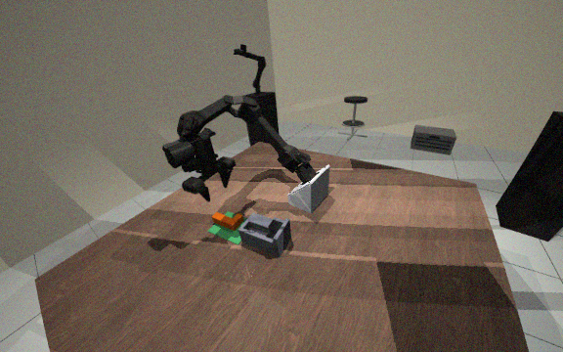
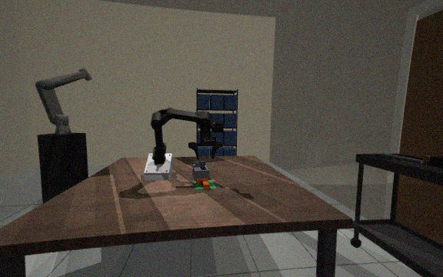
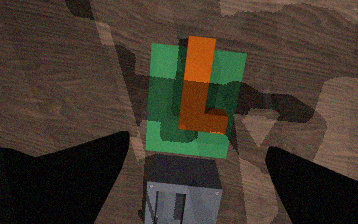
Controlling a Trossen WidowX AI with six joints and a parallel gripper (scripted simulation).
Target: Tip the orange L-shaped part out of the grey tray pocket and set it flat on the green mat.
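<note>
- Lying flat on the green rectangular mat (image 3: 162, 65): orange L-shaped part (image 3: 196, 90).
- Grey tray (image 1: 262, 240): just beside the mat.
- Black parallel-jaw gripper (image 1: 211, 184): raised above, fingers spread, holding nothing.

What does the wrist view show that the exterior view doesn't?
Only the wrist view shows the orange part's full L outline, flat on the mat, one end poking past its far edge, and the pocket in the tray.

Only the exterior view shows the whole arm, its open end effector raised above the tray, the table's edge, the blue rack and a grey arm.

Both show part, mat and tray.
</note>
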